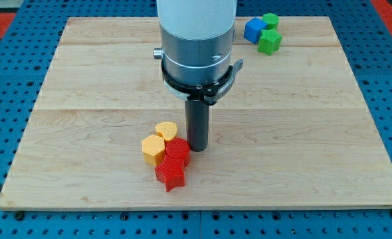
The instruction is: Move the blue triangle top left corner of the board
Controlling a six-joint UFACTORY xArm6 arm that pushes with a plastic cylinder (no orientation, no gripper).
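Observation:
A blue block (253, 30) lies near the view's top right; its shape is hard to make out, and it touches two green blocks, a round one (270, 20) and a star-like one (270, 42). My tip (196, 147) rests on the board in the lower middle, far from the blue block. It stands just to the right of a cluster: a yellow heart (166, 129), a yellow hexagon (153, 149), a red cylinder (178, 150) and a red star (171, 173). The tip is at the red cylinder's right edge.
The wooden board (83, 99) lies on a blue gridded surface. The arm's grey and white body (196, 46) hangs over the board's top middle and hides what is behind it.

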